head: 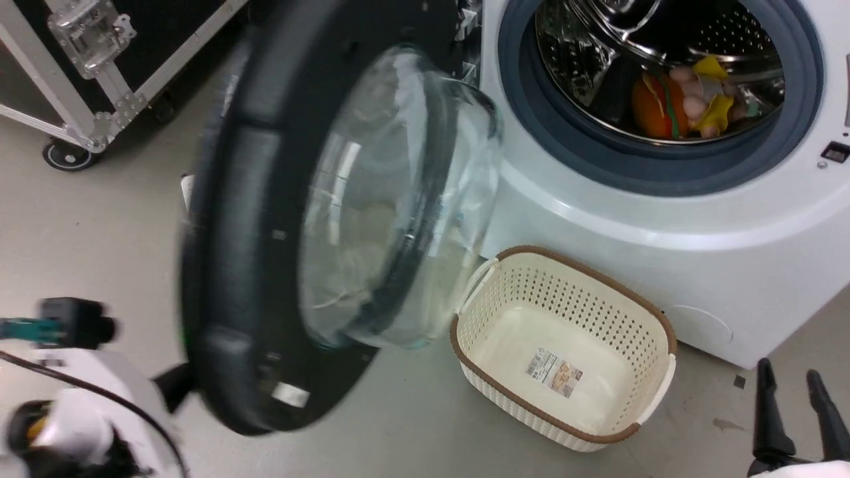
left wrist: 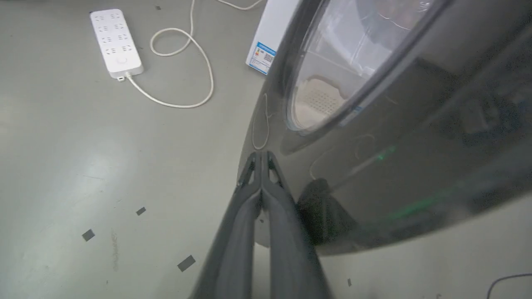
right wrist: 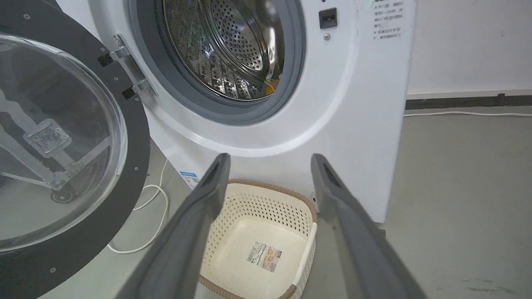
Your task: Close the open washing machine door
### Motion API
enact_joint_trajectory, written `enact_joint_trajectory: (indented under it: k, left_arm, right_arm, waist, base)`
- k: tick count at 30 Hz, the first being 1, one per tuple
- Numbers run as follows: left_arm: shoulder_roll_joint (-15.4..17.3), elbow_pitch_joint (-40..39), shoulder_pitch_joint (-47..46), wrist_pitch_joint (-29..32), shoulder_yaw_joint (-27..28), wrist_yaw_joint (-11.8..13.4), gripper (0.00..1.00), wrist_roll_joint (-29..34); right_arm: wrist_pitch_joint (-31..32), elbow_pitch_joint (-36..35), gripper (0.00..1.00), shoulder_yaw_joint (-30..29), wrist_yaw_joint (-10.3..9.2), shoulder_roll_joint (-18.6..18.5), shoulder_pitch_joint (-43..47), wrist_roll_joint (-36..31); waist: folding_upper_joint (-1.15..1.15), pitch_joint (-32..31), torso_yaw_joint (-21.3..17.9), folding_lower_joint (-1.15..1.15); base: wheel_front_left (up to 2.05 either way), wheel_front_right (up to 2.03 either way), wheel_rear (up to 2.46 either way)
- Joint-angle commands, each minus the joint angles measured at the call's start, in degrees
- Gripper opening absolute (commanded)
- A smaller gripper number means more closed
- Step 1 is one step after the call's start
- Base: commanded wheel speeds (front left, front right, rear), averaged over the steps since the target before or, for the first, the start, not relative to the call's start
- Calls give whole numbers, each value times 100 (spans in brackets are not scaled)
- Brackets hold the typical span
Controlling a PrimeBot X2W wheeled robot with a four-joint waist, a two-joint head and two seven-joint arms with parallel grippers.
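Note:
The washing machine door [head: 332,219] stands open on its left-side hinge, black rim and clear glass bowl facing me, in front of the white front-loader [head: 664,219]. In the left wrist view my left gripper [left wrist: 262,157] is shut with nothing between its fingers, and its tips rest against the door's glossy outer face [left wrist: 415,158] near the rim edge. In the head view the left gripper [head: 178,386] shows as a dark finger behind the door's lower left rim. My right gripper [head: 793,395] is open low on the right, away from the door [right wrist: 62,145]; its own view shows the right gripper [right wrist: 270,160] pointing at the machine's front.
A cream perforated basket [head: 564,358] with a brown rim sits on the floor under the drum opening [head: 664,79], which holds soft toys. A white power strip [left wrist: 116,41] and its cable lie on the floor beyond the door. A black flight case [head: 99,60] on wheels stands far left.

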Motion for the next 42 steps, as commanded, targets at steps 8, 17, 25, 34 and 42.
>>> enact_joint_trajectory:
  k: [8,17,25,34,42]
  left_arm:
    - [-258,-1378,81,73,-1838,-116,0,-616]
    - [-527,-947,-537,-1038,-3194,-117,0,-251]
    - [-1038,701,-1806,-2487,-3879,-117,0,484]
    - [-1547,2208,-2881,-3742,-3749,80,0,1213]
    - [-1778,3857,-4187,-4617,-3503,447,0,1624]
  right_arm:
    - [-216,198,100,-275,6,1,-62,292]
    - [-249,184,100,-302,6,1,-194,328]
    - [-263,174,100,335,6,1,-464,564]
    - [-266,204,100,993,6,1,-751,912]
    - [-267,180,100,1273,6,1,-1009,1100]
  waist:
    - [0,-75,-152,0]
    - [0,70,-887,0]
    - [0,407,-2047,0]
    - [0,729,-3036,0]
    - [0,1055,-3600,0]
  base:
    - [0,0,0]
    - [0,0,0]
    - [0,0,0]
    - [0,0,0]
    - [0,0,0]
